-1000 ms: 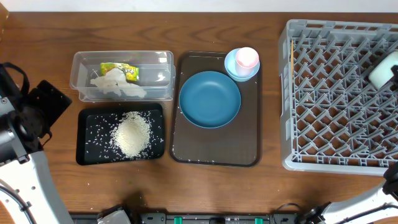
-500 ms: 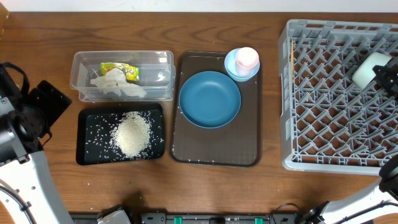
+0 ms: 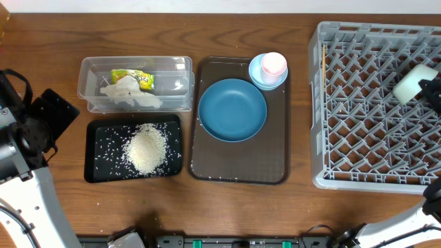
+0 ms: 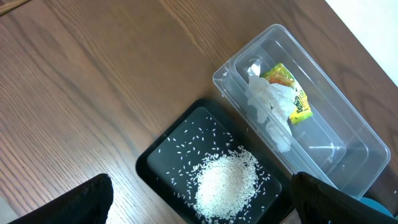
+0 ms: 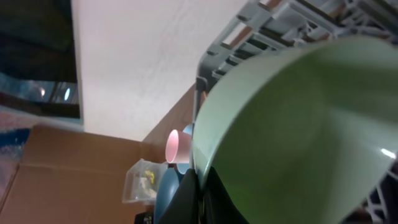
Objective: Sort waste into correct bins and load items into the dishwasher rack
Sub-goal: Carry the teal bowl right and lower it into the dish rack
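At 9 o'clock, the left gripper (image 4: 200, 186) hangs left of the black tray (image 4: 168, 155) of rice (image 4: 225, 180), jaws spread wide and empty. Toward the rack's (image 3: 358, 138) 2 o'clock edge, the mint-green bowl (image 3: 412, 84), smooth and glossy, is tilted on edge. The right gripper (image 5: 200, 193) pinches its rim.

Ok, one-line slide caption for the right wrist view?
Right gripper shut on mint-green bowl at the dishwasher rack, pink cup beyond.

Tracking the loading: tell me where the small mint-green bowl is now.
Overhead view, far right: the small mint-green bowl is over the right side of the large grey plastic lattice rack, its rim pinched by the right gripper.
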### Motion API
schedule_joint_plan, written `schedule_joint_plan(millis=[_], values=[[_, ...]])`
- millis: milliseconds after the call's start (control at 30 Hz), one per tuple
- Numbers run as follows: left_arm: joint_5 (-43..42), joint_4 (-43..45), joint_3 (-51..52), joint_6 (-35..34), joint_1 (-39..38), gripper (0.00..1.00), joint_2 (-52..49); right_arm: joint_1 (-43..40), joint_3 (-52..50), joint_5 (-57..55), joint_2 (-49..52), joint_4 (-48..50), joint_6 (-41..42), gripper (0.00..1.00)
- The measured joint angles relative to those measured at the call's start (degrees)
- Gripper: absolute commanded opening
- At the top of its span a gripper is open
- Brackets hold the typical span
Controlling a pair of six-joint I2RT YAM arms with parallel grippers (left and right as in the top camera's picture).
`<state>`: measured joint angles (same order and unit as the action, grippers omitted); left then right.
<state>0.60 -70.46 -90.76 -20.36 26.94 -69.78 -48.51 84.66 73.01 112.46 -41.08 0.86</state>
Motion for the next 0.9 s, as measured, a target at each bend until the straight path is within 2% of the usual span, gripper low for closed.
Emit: schedule_joint_plan(millis=[467,600,733,900], values=[[0.0,0.0,0.0,0.0,0.0,0.93,0.0,-0.2,0.0,-10.6,-4.4,-5.6,2.5,0.03],[0.0,0.0,0.0,0.0,0.0,0.93,0.0,-0.2,0.0,-15.1,-6.1,-6.5,4.1,0.16],[0.0,0.0,0.0,0.0,0.0,0.93,0.0,-0.7,0.0,-21.7,-7.8,-7.6,5.1,0.38],[0.0,0.0,0.0,0.0,0.0,0.93,0.0,-0.8,0.0,-26.8,-10.3,-8.3,6.4,0.45]])
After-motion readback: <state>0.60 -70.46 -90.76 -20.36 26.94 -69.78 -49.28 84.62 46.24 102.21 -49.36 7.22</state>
